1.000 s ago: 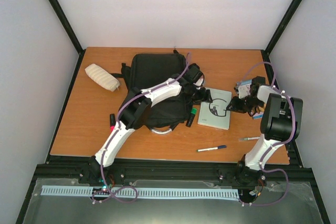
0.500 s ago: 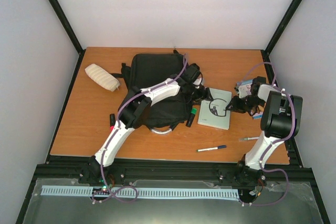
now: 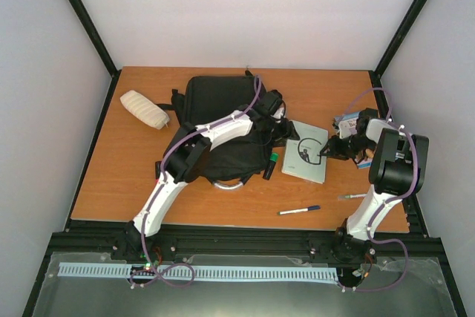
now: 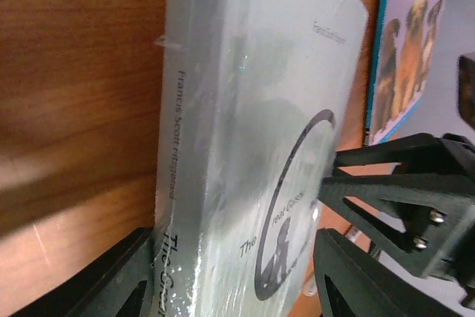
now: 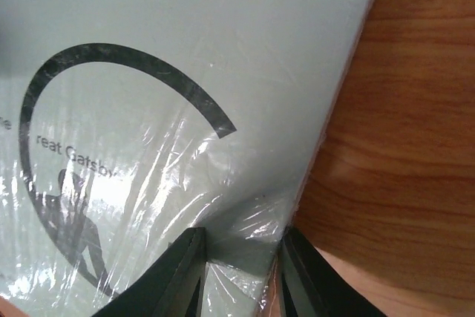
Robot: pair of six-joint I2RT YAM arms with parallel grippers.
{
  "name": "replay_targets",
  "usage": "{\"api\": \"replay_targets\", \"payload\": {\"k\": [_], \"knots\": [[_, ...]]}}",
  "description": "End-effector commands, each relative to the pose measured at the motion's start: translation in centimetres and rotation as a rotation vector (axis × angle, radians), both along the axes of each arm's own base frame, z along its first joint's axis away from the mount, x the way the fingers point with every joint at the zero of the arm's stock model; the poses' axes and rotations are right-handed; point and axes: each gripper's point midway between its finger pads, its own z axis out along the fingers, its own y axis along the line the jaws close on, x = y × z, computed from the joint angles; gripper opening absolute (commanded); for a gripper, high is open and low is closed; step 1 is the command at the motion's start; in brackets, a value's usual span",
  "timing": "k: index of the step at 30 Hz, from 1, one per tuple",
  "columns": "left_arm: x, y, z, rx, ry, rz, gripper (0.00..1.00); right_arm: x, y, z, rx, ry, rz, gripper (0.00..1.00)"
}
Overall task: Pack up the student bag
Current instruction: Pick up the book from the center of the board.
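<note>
The student bag (image 3: 219, 120), a large black backpack, lies flat at the table's middle left, with its silvery handle (image 3: 226, 183) toward me. A pale green, plastic-wrapped book (image 3: 308, 155) lies just right of it. My left gripper (image 3: 285, 133) has its jaws around the book's spine edge (image 4: 185, 206), one finger (image 4: 119, 276) against the spine and the other (image 4: 356, 280) on the cover. My right gripper (image 3: 327, 151) pinches the book's opposite edge (image 5: 245, 254), where the wrap is puckered. Its black fingers (image 4: 404, 183) show in the left wrist view.
A cream pencil pouch (image 3: 145, 109) lies at the far left. A green-capped marker (image 3: 272, 164) lies between bag and book. A pen (image 3: 299, 210) lies near the front edge and a dark marker (image 3: 158, 171) at the left. A dog-picture booklet (image 3: 347, 122) lies right of the book.
My left gripper has shifted slightly up and left along the book's edge. The book has turned a little. My right gripper has stayed on its edge.
</note>
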Motion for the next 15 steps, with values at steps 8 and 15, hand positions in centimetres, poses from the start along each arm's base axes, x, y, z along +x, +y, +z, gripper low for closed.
{"api": "replay_targets", "payload": {"k": [8, 15], "knots": [[-5.7, -6.1, 14.0, -0.385, -0.096, -0.160, 0.52, -2.5, 0.9, -3.7, -0.022, 0.113, 0.053, 0.35], [-6.5, -7.0, 11.9, -0.353, -0.046, -0.173, 0.59, -2.5, 1.0, -3.5, -0.017, 0.107, 0.055, 0.37]]}}
